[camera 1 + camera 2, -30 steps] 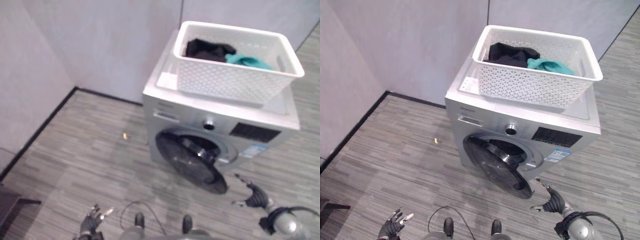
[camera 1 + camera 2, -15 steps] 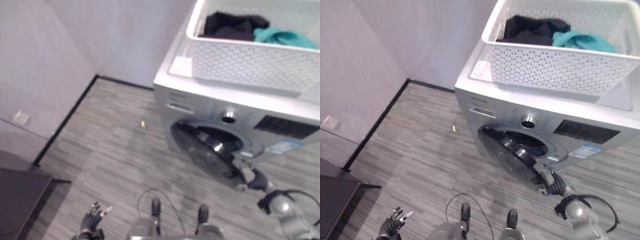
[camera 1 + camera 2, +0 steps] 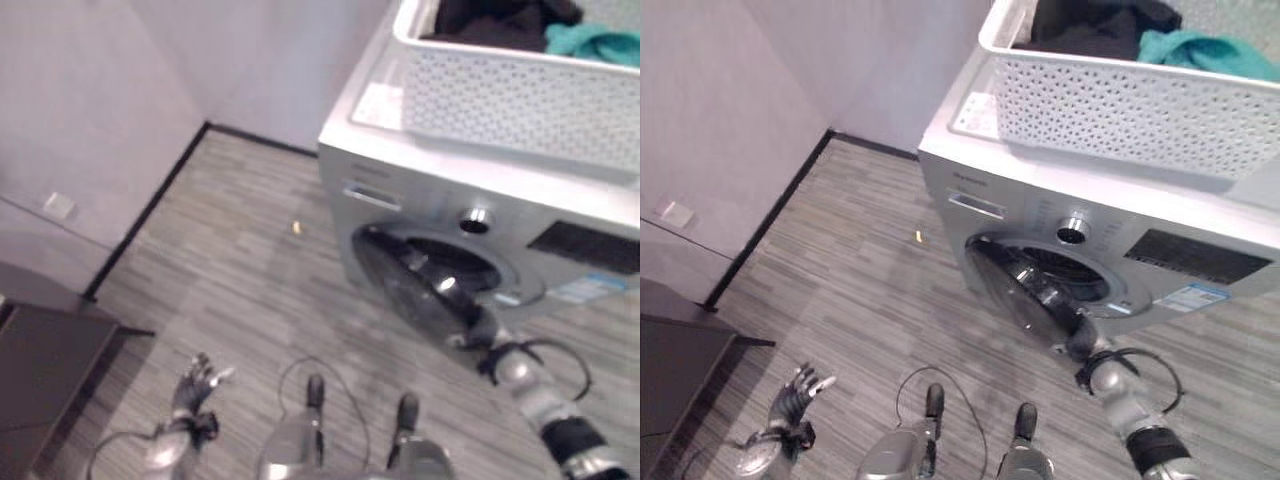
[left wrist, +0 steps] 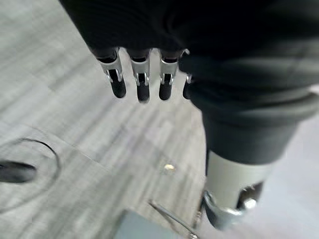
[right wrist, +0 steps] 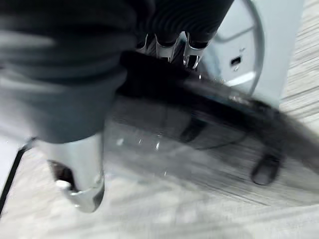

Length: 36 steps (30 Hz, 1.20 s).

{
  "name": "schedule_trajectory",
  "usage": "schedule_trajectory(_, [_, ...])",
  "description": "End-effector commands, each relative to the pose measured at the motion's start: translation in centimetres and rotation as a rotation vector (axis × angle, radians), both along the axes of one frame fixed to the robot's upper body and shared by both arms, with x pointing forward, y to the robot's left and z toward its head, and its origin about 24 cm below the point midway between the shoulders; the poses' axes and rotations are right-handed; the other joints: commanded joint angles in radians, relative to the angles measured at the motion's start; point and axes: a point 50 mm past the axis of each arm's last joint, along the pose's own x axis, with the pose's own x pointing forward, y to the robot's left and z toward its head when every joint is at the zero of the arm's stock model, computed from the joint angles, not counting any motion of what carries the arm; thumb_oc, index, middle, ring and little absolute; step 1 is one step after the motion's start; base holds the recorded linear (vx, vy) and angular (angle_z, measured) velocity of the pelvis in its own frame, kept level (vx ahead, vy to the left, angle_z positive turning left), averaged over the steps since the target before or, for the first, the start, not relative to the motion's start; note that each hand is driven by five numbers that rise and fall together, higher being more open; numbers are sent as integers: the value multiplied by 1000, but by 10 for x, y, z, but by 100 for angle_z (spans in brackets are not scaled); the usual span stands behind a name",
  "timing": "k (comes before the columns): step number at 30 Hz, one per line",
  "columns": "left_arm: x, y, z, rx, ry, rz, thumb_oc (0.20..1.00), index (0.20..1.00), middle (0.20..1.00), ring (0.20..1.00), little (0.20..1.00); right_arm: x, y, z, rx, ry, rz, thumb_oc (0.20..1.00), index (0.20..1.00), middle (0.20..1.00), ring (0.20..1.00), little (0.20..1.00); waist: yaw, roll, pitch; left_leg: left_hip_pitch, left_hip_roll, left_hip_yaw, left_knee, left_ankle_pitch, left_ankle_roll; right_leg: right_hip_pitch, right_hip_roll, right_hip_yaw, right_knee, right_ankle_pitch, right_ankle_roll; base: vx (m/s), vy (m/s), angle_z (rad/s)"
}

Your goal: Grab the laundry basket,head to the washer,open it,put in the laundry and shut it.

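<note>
Here the right hand (image 3: 1081,347) is at the lower edge of the round dark glass door (image 3: 1025,300) of the silver front-loading washing machine (image 3: 1120,225), and the door already stands partly away from the drum opening. In the right wrist view the fingers (image 5: 192,56) reach over the door's rim, with the glass just past them; whether they are hooked on the rim or only laid against it I cannot tell. The door is hinged on the side toward the robot's left, so its free edge lies at the right hand, and I judge that this hand must swing it further out toward the left. The white perforated plastic laundry basket (image 3: 1120,95) sits on top of the machine, above and beyond the right hand, with black and teal clothes (image 3: 1150,30) inside, its long side along the machine's front. The left hand (image 3: 795,392) hangs low over the grey striped floor (image 3: 850,300), well apart from the machine, fingers spread and holding nothing.
</note>
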Motion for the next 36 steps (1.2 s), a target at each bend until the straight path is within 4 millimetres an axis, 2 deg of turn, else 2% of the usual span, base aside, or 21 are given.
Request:
schedule_trajectory(1, [19,-7,20,15,-115,-96,1000,1000,1000,1000,1000,14,94,-7,217,22,308,1000,1000,1000,1000,1000,88,22,-24,-86,40,-33,-14,96,-17,56,10,7,8,-163,-30,-122,-98,-7])
schedule_trajectory(3, [33,-18,47,-20,-249,-130,1000,1000,1000,1000,1000,16,117,-11,300,33,296,1000,1000,1000,1000,1000,99,17,3,-127,50,-20,26,112,-28,51,12,-18,8,-159,-37,-287,-112,-4])
schedule_trajectory(4, [40,-25,58,-38,-305,-168,1000,1000,1000,1000,1000,13,127,-16,344,66,296,1000,1000,1000,1000,1000,92,-8,8,-127,44,21,105,52,-3,39,-13,-38,8,-140,-37,-297,-80,10])
schedule_trajectory(5, [40,-25,58,-37,-306,-167,1000,1000,1000,1000,1000,13,128,-16,345,65,297,1000,1000,1000,1000,1000,91,-9,7,-135,43,20,114,49,-1,35,-14,-39,8,-138,-36,-183,-65,17])
schedule_trajectory(8, [39,-32,67,-36,-339,-228,1000,1000,1000,1000,1000,3,136,-26,391,134,312,1000,1000,1000,1000,1000,81,-51,-14,-90,30,24,241,-90,11,30,-44,-48,8,-116,-29,-77,-25,27])
schedule_trajectory(11, [34,-34,66,-29,-325,-260,1000,1000,1000,1000,1000,-8,138,-37,407,197,316,1000,1000,1000,1000,1000,70,-60,-65,16,38,-8,218,-155,16,32,-37,-42,8,-115,-23,81,46,18])
schedule_trajectory(13, [31,-37,68,-35,-328,-291,1000,1000,1000,1000,1000,-17,133,-47,419,241,278,1000,1000,1000,1000,1000,58,-55,-105,77,48,-4,133,-144,15,34,-26,-50,8,-111,-16,111,82,12])
schedule_trajectory(15, [31,-39,73,-31,-343,-319,1000,1000,1000,1000,1000,-20,130,-49,427,254,261,1000,1000,1000,1000,1000,54,-59,-120,85,41,-4,100,-133,15,33,-32,-56,8,-102,-12,53,86,38])
schedule_trajectory(17, [31,-44,89,-55,-406,-380,1000,1000,1000,1000,1000,-27,132,-58,463,299,227,1000,1000,1000,1000,1000,56,-54,-143,108,32,-2,66,-133,15,51,-43,-69,8,-96,-6,61,144,46])
schedule_trajectory(18, [30,-47,100,-74,-447,-417,1000,1000,1000,1000,1000,-29,140,-62,486,327,224,1000,1000,1000,1000,1000,67,-49,-149,124,25,-1,55,-136,18,68,-51,-72,8,-92,0,40,110,38])
schedule_trajectory(24, [30,-51,121,-58,-523,-477,1000,1000,1000,1000,1000,-31,159,-66,536,365,233,1000,1000,1000,1000,1000,85,-44,-158,145,4,3,25,-143,30,74,-67,-64,8,-78,14,10,93,1])
schedule_trajectory(25, [30,-51,131,-46,-559,-502,1000,1000,1000,1000,1000,-33,162,-67,536,369,235,1000,1000,1000,1000,1000,81,-44,-164,155,-3,11,9,-144,35,75,-74,-63,8,-73,22,28,94,2])
schedule_trajectory(27, [30,-53,139,-50,-588,-520,1000,1000,1000,1000,1000,-39,160,-72,531,389,225,1000,1000,1000,1000,1000,75,-46,-167,167,-10,21,-4,-145,40,77,-82,-57,8,-67,27,32,102,6])
schedule_trajectory(28, [32,-57,151,-41,-636,-557,1000,1000,1000,1000,1000,-46,152,-78,497,414,211,1000,1000,1000,1000,1000,64,-47,-171,176,-16,28,-11,-151,45,77,-87,-52,8,-63,32,25,62,1])
schedule_trajectory(29, [31,-57,151,-41,-636,-557,1000,1000,1000,1000,1000,-46,152,-78,497,414,210,1000,1000,1000,1000,1000,65,-47,-171,178,-16,28,-12,-151,45,78,-87,-52,8,-63,33,41,53,-7])
schedule_trajectory(32, [33,-65,176,-13,-725,-655,1000,1000,1000,1000,1000,-63,127,-93,418,476,161,1000,1000,1000,1000,1000,42,-48,-178,194,-24,48,-20,-160,51,76,-91,-38,10,-56,42,20,35,-13])
schedule_trajectory(33, [34,-68,181,-11,-738,-680,1000,1000,1000,1000,1000,-68,119,-97,394,496,147,1000,1000,1000,1000,1000,36,-47,-179,199,-25,58,-20,-164,53,75,-91,-31,12,-53,45,23,18,-20])
schedule_trajectory(34, [34,-68,181,-11,-738,-681,1000,1000,1000,1000,1000,-68,119,-97,394,496,147,1000,1000,1000,1000,1000,38,-47,-179,200,-25,59,-20,-164,53,75,-91,-30,12,-53,45,45,11,-26])
schedule_trajectory(35, [34,-73,200,14,-789,-775,1000,1000,1000,1000,1000,-84,95,-107,334,551,93,1000,1000,1000,1000,1000,16,-41,-179,218,-22,80,-19,-177,55,76,-89,-14,15,-53,50,33,9,-29])
schedule_trajectory(36, [34,-74,213,43,-822,-827,1000,1000,1000,1000,1000,-91,85,-111,307,576,71,1000,1000,1000,1000,1000,6,-42,-181,219,-23,91,-21,-175,56,70,-92,-7,15,-47,53,32,9,-31])
